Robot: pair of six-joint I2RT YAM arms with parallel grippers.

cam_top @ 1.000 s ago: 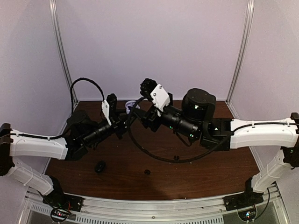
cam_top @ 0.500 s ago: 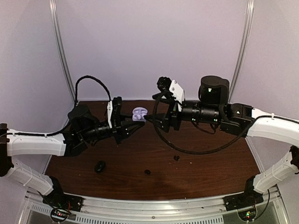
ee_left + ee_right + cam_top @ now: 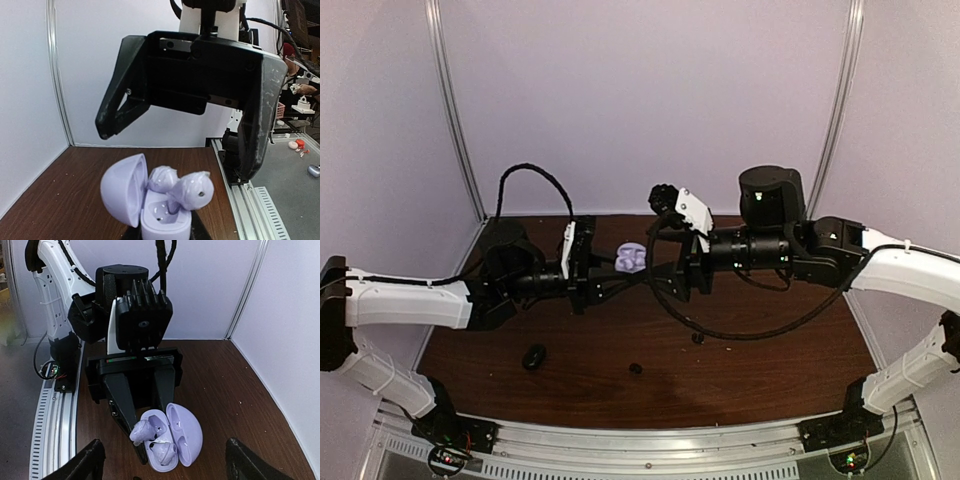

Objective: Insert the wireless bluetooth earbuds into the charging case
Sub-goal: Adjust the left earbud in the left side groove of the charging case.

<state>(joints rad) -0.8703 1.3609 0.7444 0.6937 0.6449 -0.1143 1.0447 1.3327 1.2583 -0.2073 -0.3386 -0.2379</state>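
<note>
sitting in open lilac case (image 3: 165,227), two earbuds (image 3: 194,190)

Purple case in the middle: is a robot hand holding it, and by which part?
The left hand grips the open purple case by its bottom half; the right hand is open, holding nothing.

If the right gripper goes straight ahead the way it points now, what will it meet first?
The right gripper would most likely meet the two earbuds sticking out of the open purple case, held by the left gripper just ahead of it. Depth is hard to judge.
</note>
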